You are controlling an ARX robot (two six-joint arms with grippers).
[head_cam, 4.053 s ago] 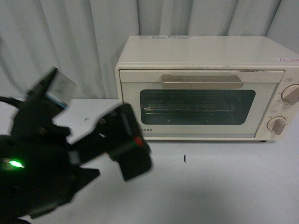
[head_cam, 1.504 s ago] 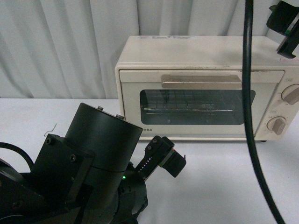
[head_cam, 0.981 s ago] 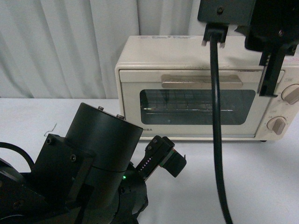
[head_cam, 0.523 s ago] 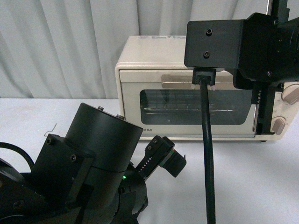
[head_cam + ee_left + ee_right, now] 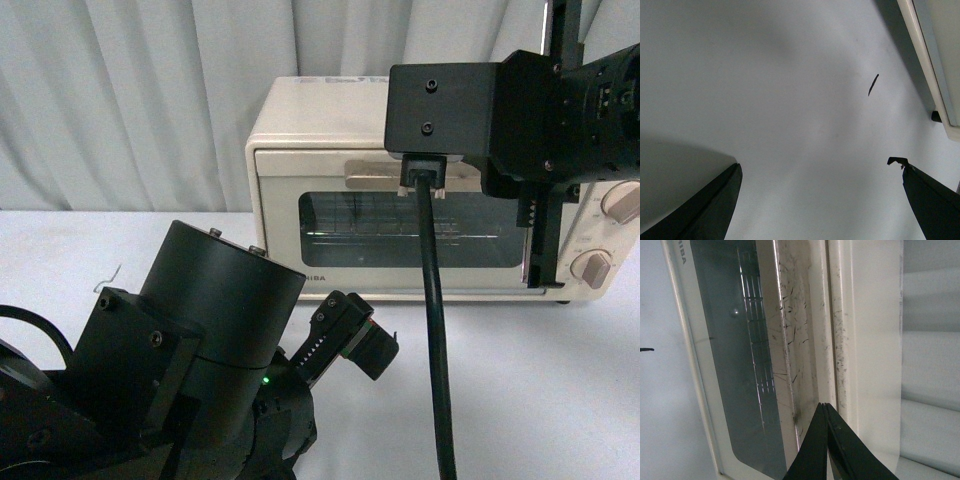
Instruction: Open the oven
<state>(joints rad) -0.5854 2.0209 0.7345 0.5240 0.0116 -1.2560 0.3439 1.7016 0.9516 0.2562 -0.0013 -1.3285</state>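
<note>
the oven (image 5: 320, 215) stands shut at the worktop's (image 5: 560, 400) back edge. the right arm's black block (image 5: 440, 105) hides most of its handle (image 5: 368, 176), a cable (image 5: 432, 320) hanging below. the left arm (image 5: 200, 360) fills the near left corner.

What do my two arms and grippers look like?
Both matte black. Left arm: thick cylinder with screw heads and a small green light. Right arm: boxy housing with a thick black cable plugged in. Left gripper and right gripper: dark tapered fingers.

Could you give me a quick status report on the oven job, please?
Left gripper open, empty, over the table. Right gripper shut, tips by the handle. Oven door closed. Right arm's cable hangs before the door.
</note>
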